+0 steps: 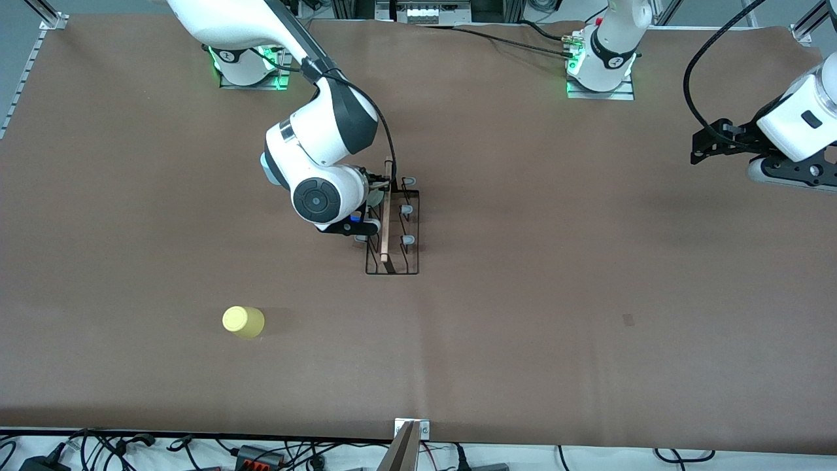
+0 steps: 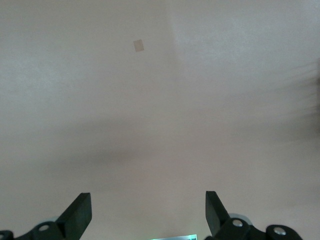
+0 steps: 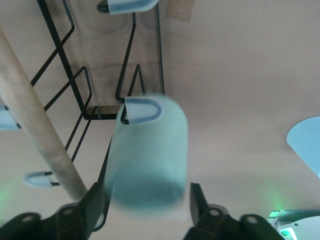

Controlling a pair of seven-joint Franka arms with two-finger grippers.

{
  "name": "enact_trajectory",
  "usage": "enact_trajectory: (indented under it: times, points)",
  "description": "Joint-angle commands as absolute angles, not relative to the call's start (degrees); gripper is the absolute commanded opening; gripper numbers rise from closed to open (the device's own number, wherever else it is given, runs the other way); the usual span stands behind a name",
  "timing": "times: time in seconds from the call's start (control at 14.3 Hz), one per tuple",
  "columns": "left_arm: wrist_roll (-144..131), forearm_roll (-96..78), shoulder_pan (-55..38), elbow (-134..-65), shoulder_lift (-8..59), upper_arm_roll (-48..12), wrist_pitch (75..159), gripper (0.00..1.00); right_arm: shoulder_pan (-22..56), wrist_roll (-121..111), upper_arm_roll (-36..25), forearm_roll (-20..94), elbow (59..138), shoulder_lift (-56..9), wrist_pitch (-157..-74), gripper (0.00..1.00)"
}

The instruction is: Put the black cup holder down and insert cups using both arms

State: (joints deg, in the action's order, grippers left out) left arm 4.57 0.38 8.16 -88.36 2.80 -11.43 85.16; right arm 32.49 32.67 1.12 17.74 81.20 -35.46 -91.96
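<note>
The black cup holder [image 1: 392,265] stands mid-table with its wooden rod handle [image 1: 387,216] on top; its wires [image 3: 82,95] also show in the right wrist view. The mint green cup [image 3: 147,160] hangs over a grey-blue capped peg [image 3: 142,110] on the holder's side toward the right arm's end. My right gripper [image 3: 145,205] is open around the cup's base, one finger against it and the other apart. The yellow cup [image 1: 243,322] sits on the table nearer the camera. A light blue cup [image 1: 265,163] peeks out under the right arm. My left gripper [image 1: 700,149] waits open and empty [image 2: 148,210].
Brown table cover [image 1: 588,261] spans the whole surface. A small tape mark [image 1: 628,319] lies toward the left arm's end. Cables [image 1: 261,454] run along the edge nearest the camera. The right arm's wrist [image 1: 320,196] hides part of the holder.
</note>
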Motion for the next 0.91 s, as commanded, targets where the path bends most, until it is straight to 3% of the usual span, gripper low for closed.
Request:
enact_trajectory:
  times: [0.0, 0.14, 0.35, 0.49, 0.84]
  points:
    - [4.0, -0.7, 8.8, -88.6, 2.3, -11.6, 84.6, 1.0, 32.1, 33.0, 0.3, 17.8, 81.2, -34.0, -92.0, 1.0]
    - [4.0, -0.7, 8.8, -88.6, 2.3, -11.5, 84.6, 1.0, 30.9, 33.1, -1.3, 17.9, 80.9, -31.4, -91.8, 1.0]
    - [4.0, -0.7, 8.7, -88.6, 2.4, -11.3, 84.6, 1.0, 30.8, 34.3, -8.7, 14.1, 76.6, -31.5, -93.2, 1.0]
    - [4.0, -0.7, 8.7, -88.5, 2.5, -11.3, 84.6, 1.0, 29.5, 33.8, -12.7, 12.0, 74.2, -35.3, -100.1, 1.0]
    - [4.1, -0.7, 8.7, -88.5, 2.5, -11.3, 84.6, 1.0, 23.3, 22.6, -13.7, 9.2, 73.7, -41.2, -120.5, 1.0]
